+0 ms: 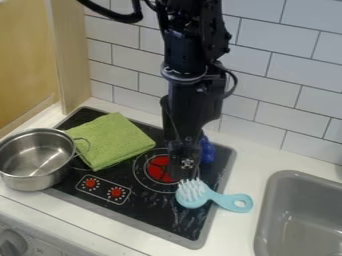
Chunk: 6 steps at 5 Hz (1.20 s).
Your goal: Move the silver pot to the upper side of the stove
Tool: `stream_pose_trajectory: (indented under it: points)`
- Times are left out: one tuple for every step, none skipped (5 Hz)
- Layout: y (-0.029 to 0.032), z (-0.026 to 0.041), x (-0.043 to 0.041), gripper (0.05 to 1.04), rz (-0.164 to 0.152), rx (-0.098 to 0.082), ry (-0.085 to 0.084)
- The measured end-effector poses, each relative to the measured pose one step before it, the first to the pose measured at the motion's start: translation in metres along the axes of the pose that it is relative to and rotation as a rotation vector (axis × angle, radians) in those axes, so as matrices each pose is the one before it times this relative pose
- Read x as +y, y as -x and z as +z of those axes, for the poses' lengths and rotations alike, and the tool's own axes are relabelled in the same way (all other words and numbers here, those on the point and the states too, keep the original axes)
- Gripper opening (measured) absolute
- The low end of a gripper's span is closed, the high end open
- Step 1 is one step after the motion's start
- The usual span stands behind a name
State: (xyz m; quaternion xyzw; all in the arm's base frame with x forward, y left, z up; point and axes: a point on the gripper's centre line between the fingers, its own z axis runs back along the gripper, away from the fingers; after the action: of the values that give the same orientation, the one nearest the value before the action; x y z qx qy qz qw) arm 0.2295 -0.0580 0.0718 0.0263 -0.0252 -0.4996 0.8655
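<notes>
The silver pot (33, 159) stands upright at the left, partly over the left edge of the black stove (150, 210) and partly on the white counter. One wire handle points right, near the green cloth. My gripper (182, 172) hangs down over the right part of the stove, by the red burner ring, well to the right of the pot and apart from it. How its fingers stand cannot be made out.
A folded green cloth (110, 140) lies on the stove's upper left. A light blue brush (212, 196) lies at the right edge, below my gripper. Behind the gripper is a blue object (208, 151). A grey sink (304, 215) is at the right; a tiled wall stands behind.
</notes>
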Motion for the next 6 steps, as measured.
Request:
stream_pose_trajectory:
  points:
    - [0.01009,-0.00993,-0.01089,1.0,0.0011,0.0373,0.0364]
    - [0.01638,0.01344,-0.00637,1.0,0.0151,0.0153,-0.0352]
    - [0.02468,0.01553,0.00264,1.0,0.0564,-0.001,-0.0398]
    - [0.02523,0.00467,0.00221,1.0,0.0827,0.0062,-0.0112]
    - [0.0235,-0.00632,0.00822,1.0,0.0702,0.039,-0.0061]
    - [0.01622,-0.01311,0.00818,1.0,0.0411,0.0195,0.005]
